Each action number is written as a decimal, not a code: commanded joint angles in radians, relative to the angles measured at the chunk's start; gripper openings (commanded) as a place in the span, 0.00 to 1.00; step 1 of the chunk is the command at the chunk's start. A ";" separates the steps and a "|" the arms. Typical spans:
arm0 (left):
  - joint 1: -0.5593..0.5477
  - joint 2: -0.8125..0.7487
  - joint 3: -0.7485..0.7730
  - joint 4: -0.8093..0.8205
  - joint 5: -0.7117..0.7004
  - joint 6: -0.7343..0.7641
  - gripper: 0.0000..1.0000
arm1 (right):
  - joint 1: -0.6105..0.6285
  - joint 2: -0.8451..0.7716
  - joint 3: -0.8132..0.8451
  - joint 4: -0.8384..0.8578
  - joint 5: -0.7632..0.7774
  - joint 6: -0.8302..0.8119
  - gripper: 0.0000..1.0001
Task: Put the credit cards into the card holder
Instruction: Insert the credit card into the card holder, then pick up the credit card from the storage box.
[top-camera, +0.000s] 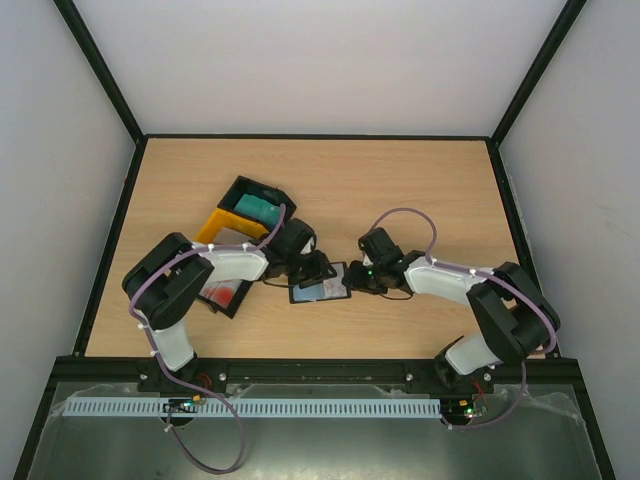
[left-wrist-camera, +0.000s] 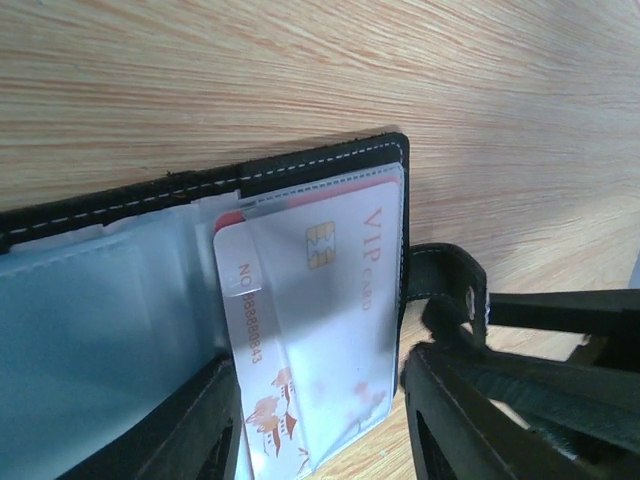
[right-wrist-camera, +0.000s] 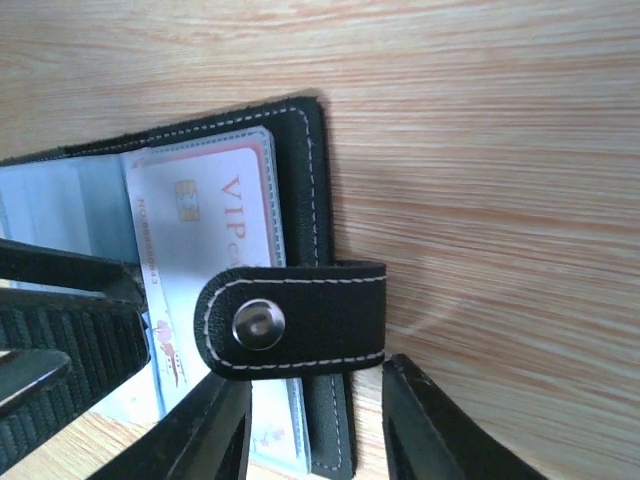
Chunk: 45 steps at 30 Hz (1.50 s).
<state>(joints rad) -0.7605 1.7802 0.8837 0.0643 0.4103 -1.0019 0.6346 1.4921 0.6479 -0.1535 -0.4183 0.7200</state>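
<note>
Left gripper low at the bottom of its wrist view, jaws apart on either side of the red-and-white card; cannot tell whether the pads press its edges. Card lettered VIP, tucked partway under a clear sleeve of the card holder, lower end sticking out toward the fingers. Holder lying open and flat on the wooden table, at centre of the top view, between both grippers. Right gripper at the bottom of its view, jaws spread and holding nothing, just below the clasp strap lying across the holder's edge and the card. Upper left of the top view: black tray with a teal card inside.
</note>
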 joint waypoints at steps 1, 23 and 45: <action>-0.003 -0.063 0.016 -0.075 -0.029 0.033 0.49 | 0.004 -0.084 0.008 -0.089 0.110 -0.022 0.40; 0.200 -0.362 0.213 -0.630 -0.405 0.414 0.74 | 0.004 -0.362 -0.019 -0.058 0.154 -0.009 0.49; 0.322 -0.128 0.283 -0.719 -0.411 0.639 0.73 | 0.004 -0.230 -0.050 0.176 0.093 0.064 0.47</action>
<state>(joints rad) -0.4416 1.6203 1.1343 -0.6201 -0.0242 -0.4129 0.6346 1.2327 0.5804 -0.0071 -0.3153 0.7895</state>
